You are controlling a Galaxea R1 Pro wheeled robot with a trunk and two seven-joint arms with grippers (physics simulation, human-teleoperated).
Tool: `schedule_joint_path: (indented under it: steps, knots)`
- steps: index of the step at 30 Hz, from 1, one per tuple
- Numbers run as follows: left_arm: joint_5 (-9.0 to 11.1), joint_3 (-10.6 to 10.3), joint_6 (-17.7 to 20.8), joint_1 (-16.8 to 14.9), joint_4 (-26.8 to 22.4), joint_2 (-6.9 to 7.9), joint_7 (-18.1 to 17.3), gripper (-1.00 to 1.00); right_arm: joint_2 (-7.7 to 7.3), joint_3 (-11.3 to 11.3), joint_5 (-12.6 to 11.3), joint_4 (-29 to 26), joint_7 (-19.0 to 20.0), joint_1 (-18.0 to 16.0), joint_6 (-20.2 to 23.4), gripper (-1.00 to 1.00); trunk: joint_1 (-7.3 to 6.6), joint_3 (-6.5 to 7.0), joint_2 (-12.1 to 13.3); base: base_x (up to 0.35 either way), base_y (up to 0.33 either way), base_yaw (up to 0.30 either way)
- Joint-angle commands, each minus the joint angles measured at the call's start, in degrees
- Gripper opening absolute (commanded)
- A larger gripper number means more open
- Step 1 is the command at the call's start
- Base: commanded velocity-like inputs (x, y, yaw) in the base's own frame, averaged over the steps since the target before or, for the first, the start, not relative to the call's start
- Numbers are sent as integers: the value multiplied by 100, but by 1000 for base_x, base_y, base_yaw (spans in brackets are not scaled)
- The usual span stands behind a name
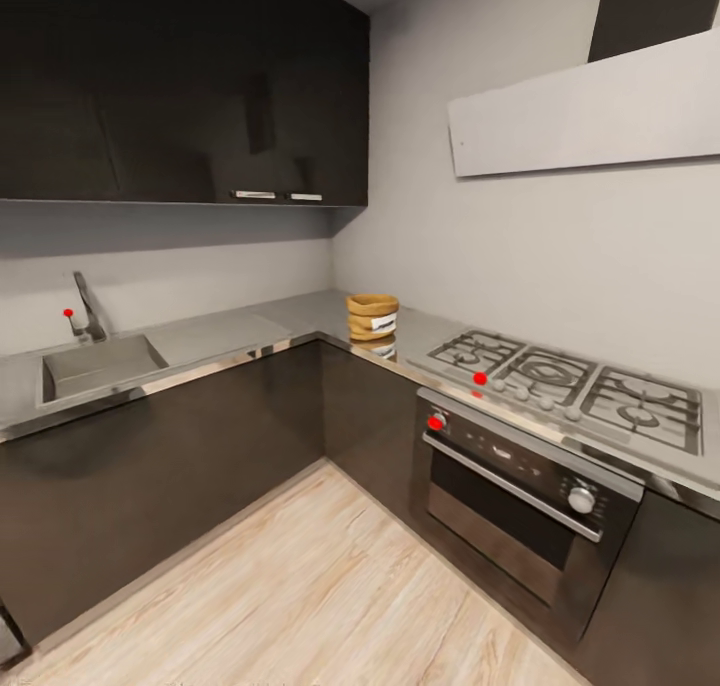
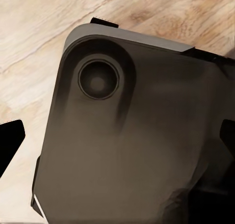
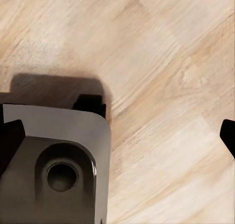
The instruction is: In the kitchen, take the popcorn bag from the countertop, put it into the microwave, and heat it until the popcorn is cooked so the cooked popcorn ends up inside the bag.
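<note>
Popcorn bag (image 1: 373, 317) upright on the grey counter (image 1: 230, 332), centre of the head view, near the corner of the L, just left of the gas hob (image 1: 565, 384). Steel oven (image 1: 520, 496) below the hob, lower right. Sink (image 1: 98, 364) and tap (image 1: 88, 309) at mid left, dark wall cabinets (image 1: 180, 86) across the upper left. In both wrist views, dark finger tips at opposite edges, well apart, over the robot's grey base (image 2: 132, 136) and wooden floor (image 3: 166, 62).

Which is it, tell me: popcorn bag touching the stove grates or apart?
Apart. The head view shows bare countertop between the popcorn bag and the stove grates.
</note>
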Motion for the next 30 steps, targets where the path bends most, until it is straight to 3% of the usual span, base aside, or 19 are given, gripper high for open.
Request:
schedule_joint_path:
  steps: [1, 5, 13, 30]
  knots:
    - [11, 37, -10, 1, -5, -1, -1, 100, -2, -14, 111, 7, 13, -9, 7, 100, 0, -5, -3, 0, 0, 273]
    - [22, 37, -10, 1, -5, -1, -1, 100, 6, -17, 327, 7, 11, -11, 7, 100, 0, -5, -3, 0, 0, 273]
    - [5, -11, -5, 1, -11, -1, -1, 100, -1, -24, 347, 7, 10, -14, 1, 100, 0, -5, -3, 27, 0, 209]
    - [25, 11, 51, 1, -5, 5, -1, 100, -2, -26, 357, 7, 20, -12, 0, 100, 0, -5, -3, 309, 0, 4]
